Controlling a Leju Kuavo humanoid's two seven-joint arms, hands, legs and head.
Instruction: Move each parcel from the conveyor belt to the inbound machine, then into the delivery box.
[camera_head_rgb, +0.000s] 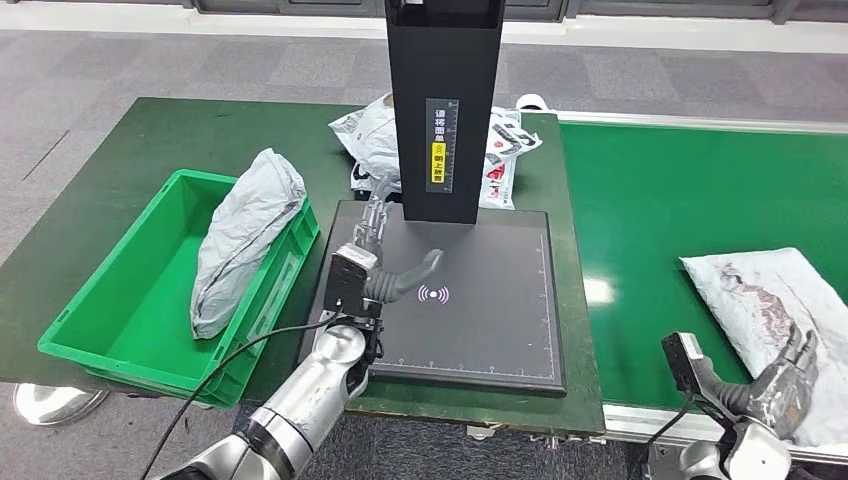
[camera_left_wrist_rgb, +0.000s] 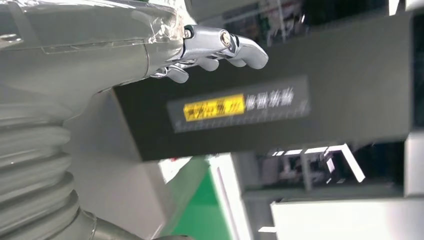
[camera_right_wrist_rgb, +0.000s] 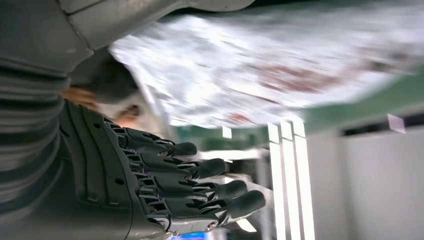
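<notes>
Left hand: left hand (camera_head_rgb: 385, 262) hovers low over the near-left part of the scanner plate (camera_head_rgb: 480, 330), thumb stuck out toward the plate's middle, fingers reaching toward the column; nothing is in it and the fingers are apart, lightly curled in the left wrist view (camera_left_wrist_rgb: 220, 47).
Right hand: right hand (camera_head_rgb: 785, 385) lies at the near edge of the belt parcel (camera_head_rgb: 775, 300), touching its wrapping; whether it has a real hold cannot be told. In the right wrist view its dark fingers (camera_right_wrist_rgb: 200, 185) are stretched out side by side beneath the crinkled plastic (camera_right_wrist_rgb: 280, 75).
Belt parcel: white printed bag lying flat on the green conveyor belt (camera_head_rgb: 680, 200), directly ahead of the right hand.
Inbound machine: black column (camera_head_rgb: 445, 110) with a yellow label stands just beyond the left hand's fingertips, blocking the way straight ahead; the plate bears a wireless mark beside the thumb.
Behind the column: white parcel with red and black print (camera_head_rgb: 375, 135) lies on the table, partly hidden by the column.
Delivery box: green crate (camera_head_rgb: 120, 310) sits just outward of the left hand, beside the plate's edge.
Boxed parcel: grey bag (camera_head_rgb: 245, 235) leans against the crate's wall nearest the left hand, its top poking above the rim.
Cable: black lead (camera_head_rgb: 220, 370) runs along the left arm.
</notes>
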